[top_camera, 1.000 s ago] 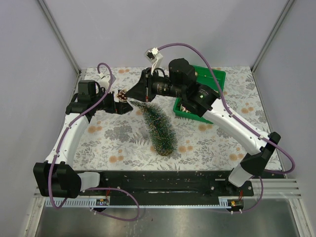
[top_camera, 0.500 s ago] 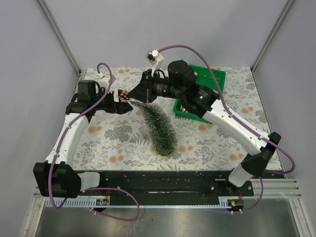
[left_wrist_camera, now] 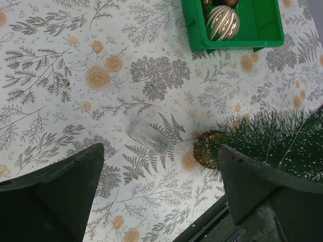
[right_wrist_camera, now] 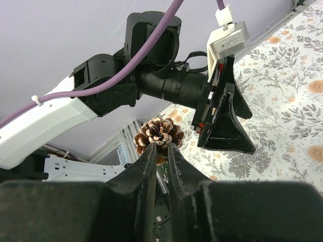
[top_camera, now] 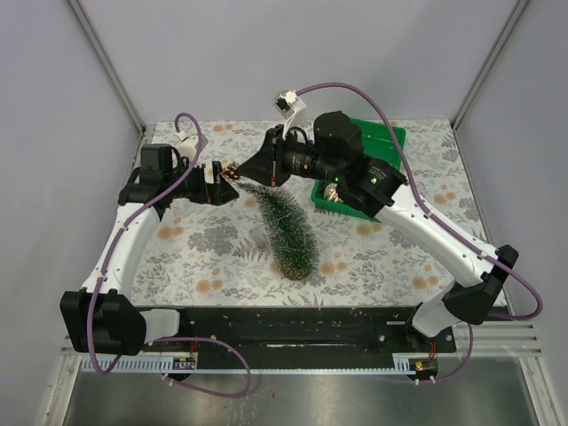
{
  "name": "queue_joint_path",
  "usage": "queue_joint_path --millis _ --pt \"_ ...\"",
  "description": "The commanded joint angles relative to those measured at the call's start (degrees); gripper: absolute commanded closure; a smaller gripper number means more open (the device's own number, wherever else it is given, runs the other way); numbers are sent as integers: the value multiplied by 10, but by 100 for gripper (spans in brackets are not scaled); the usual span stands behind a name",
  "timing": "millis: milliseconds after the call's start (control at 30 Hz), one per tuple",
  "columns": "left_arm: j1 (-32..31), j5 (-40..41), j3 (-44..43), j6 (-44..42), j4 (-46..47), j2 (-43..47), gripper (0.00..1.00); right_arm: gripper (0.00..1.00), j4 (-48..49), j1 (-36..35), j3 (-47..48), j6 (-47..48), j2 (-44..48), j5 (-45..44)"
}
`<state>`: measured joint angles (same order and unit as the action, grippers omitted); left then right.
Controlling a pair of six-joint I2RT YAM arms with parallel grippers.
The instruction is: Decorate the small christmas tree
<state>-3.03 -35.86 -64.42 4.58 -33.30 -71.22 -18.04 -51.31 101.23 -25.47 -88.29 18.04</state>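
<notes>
The small christmas tree [top_camera: 286,229] is a dark green bristly cone whose wooden disc base [left_wrist_camera: 204,149] rests on the floral table, its tip pointing to the back left. My right gripper [top_camera: 240,174] is shut on a brown, white-tipped pine cone [right_wrist_camera: 159,133], which it holds just above the tree's tip. My left gripper [top_camera: 213,184] hovers open right beside the cone with nothing between its fingers [left_wrist_camera: 55,194]. In the left wrist view the tree [left_wrist_camera: 275,137] fills the right side, partly behind the right finger.
A green plastic bin [top_camera: 390,138] sits at the back right, mostly under the right arm; a gold ribbed bauble [left_wrist_camera: 222,22] lies in it. A small clear plastic box [left_wrist_camera: 147,137] lies on the table left of the tree's base. The table's black front rail [top_camera: 293,319] runs along the near edge.
The right arm has swung a little to the right, carrying the pine cone from beside the left gripper toward the tree's tip. The left arm and the tree have stayed put.
</notes>
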Motion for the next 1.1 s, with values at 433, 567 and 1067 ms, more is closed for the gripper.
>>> queue_joint_path --millis 433,567,1067 --pt "7 -12 -1 3 19 1 1 100 38 25 -31 2 24 -15" --pt "8 -12 0 4 19 1 1 100 40 28 -33 2 26 -18" --pt "8 -15 3 4 19 -4 1 80 22 122 -73 18 87 -83"
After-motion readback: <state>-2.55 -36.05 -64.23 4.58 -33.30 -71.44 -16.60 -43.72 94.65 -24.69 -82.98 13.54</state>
